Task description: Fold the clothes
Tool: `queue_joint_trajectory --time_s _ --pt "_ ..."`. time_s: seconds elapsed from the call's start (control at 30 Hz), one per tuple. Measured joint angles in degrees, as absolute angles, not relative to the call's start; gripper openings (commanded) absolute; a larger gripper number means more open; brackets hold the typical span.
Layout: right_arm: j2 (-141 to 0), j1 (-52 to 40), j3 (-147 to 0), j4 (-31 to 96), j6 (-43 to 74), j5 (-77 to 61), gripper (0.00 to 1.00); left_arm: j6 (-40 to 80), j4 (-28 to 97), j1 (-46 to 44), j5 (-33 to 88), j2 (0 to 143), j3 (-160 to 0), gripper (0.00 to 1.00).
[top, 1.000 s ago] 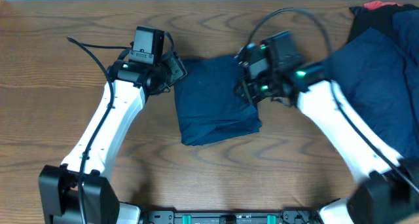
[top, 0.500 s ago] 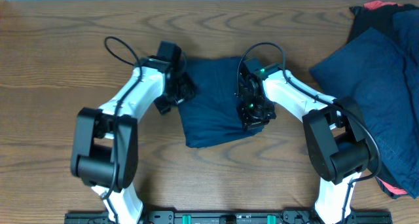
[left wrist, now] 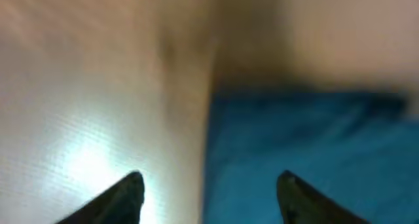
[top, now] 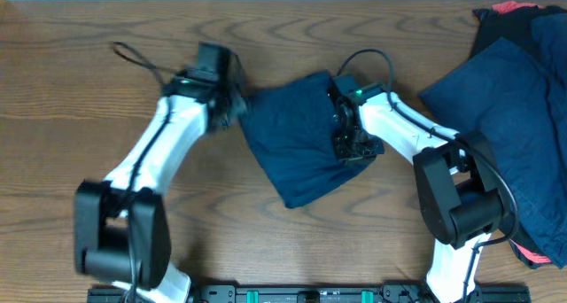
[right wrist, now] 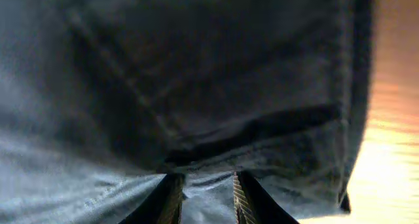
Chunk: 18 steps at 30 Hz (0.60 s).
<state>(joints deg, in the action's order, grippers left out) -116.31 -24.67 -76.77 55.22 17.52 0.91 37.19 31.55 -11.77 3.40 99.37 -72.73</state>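
Shifted folded garment seemingly lies askew on wooden table.

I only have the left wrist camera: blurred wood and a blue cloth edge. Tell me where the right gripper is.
Observer: The right gripper is down on the right edge of the folded navy garment, across from the left gripper at its upper left corner.
Operator: Report whether it has hold of the cloth.
Observer: Its wrist view shows its fingers close together with cloth between them. I cannot tell whether they pinch it.
Operator: Name what else lies out there.
Observer: A heap of clothes lies at the right end, apart from the folded garment, with a red piece at its far edge.
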Motion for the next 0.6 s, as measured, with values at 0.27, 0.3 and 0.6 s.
queue_joint_trajectory --time_s 0.27,0.3,0.6 --pt "-116.09 -23.07 -76.79 52.86 21.58 5.04 0.27 29.91 8.47 -10.61 0.49 101.32 -73.19 0.67" --pt "-116.09 -23.07 -76.79 52.86 21.8 5.1 0.27 29.5 7.81 -10.66 0.43 102.52 -73.19 0.67" --pt "-116.11 -23.05 -76.82 52.86 22.59 5.52 0.28 27.94 11.84 -10.66 3.73 113.45 -73.17 0.63"
